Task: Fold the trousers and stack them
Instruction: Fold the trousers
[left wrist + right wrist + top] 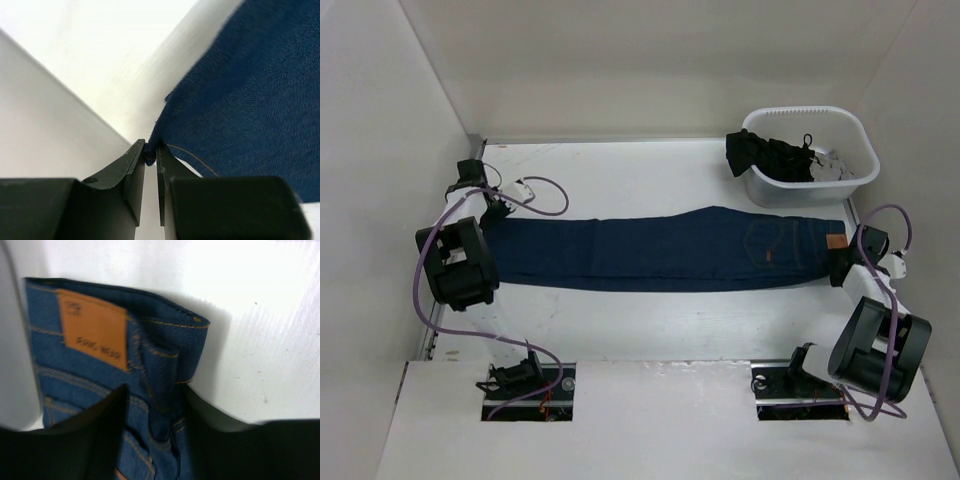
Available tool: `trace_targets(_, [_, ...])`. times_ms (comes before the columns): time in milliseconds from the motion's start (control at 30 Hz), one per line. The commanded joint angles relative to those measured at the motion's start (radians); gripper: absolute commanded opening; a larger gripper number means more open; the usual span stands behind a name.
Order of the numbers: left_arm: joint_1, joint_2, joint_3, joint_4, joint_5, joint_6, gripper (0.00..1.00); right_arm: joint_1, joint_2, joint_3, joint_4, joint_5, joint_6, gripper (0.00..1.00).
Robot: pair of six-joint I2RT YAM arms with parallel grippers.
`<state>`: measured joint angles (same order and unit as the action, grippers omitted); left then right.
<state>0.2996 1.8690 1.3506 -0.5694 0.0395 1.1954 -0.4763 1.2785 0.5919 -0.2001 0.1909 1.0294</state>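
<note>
The navy jeans [670, 252] lie stretched flat across the table, folded lengthwise, hems at the left and waistband at the right. My left gripper [492, 215] is shut on the hem corner; the left wrist view shows the denim [240, 95] pinched at the tips of my left gripper [151, 152]. My right gripper [840, 262] is opening at the waistband end beside the tan patch [836, 241]. In the right wrist view my right gripper [155, 410] is letting go of bunched denim [160, 355] beside the tan patch [92, 327].
A white basket [855, 135] at the back right holds black garments with white bits [780, 158]. White walls enclose the table on the left, back and right. Purple cables loop near both arms.
</note>
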Motion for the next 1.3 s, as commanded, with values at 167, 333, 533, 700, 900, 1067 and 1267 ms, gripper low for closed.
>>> trace_targets(167, [-0.001, 0.021, 0.012, 0.04, -0.024, -0.028, 0.12, 0.106, -0.312, 0.101, -0.152, 0.122, -0.291, 1.0])
trace_targets(333, [0.009, 0.016, -0.011, 0.049, -0.026, -0.03, 0.12, 0.331, -0.473, 0.161, -0.226, 0.128, -0.483, 1.0])
trace_targets(533, [0.014, 0.002, -0.042, 0.059, -0.027, -0.031, 0.12, 1.093, -0.223, 0.285, -0.068, -0.016, -0.933, 0.93])
trace_targets(700, [0.008, -0.004, -0.053, 0.06, -0.036, -0.031, 0.11, 1.37, 0.275, 0.567, -0.195, -0.048, -1.212, 0.53])
trace_targets(900, [0.008, -0.007, -0.062, 0.06, -0.044, -0.026, 0.11, 1.448, 0.461, 0.692, -0.151, -0.094, -1.327, 0.59])
trace_targets(1067, [0.008, -0.007, -0.064, 0.06, -0.044, -0.022, 0.11, 1.485, 0.541, 0.706, -0.136, -0.038, -1.373, 0.55])
trace_targets(1267, [0.008, -0.013, -0.053, 0.06, -0.044, -0.014, 0.11, 1.508, 0.579, 0.691, -0.113, -0.019, -1.425, 0.49])
